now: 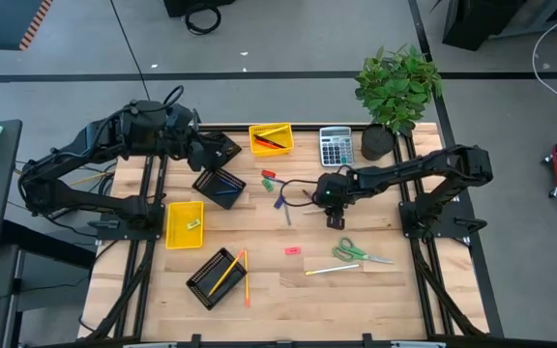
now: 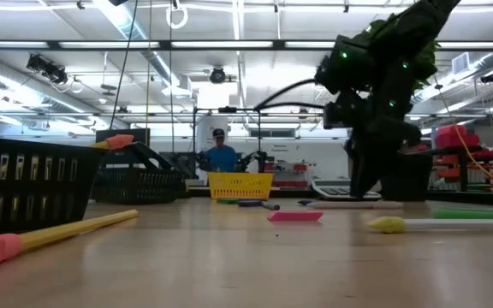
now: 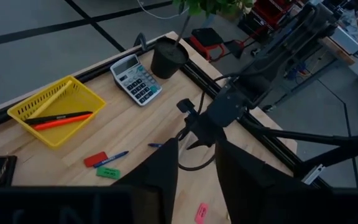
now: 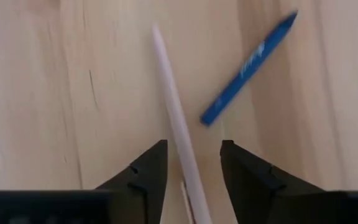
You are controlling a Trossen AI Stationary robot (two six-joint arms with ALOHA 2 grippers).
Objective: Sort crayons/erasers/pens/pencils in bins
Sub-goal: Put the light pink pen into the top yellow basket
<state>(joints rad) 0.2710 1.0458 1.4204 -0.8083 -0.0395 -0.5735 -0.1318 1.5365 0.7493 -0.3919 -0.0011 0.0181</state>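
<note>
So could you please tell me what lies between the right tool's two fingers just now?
In the right wrist view, a pale thin stick lies on the wood between the open right tool; a blue crayon lies apart beside it.

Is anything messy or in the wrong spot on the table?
Yes. One long yellow pencil lies on the wood beside the black wire mesh bin, not inside it. A pink block eraser and green-handled scissors also lie loose on the table.
</note>
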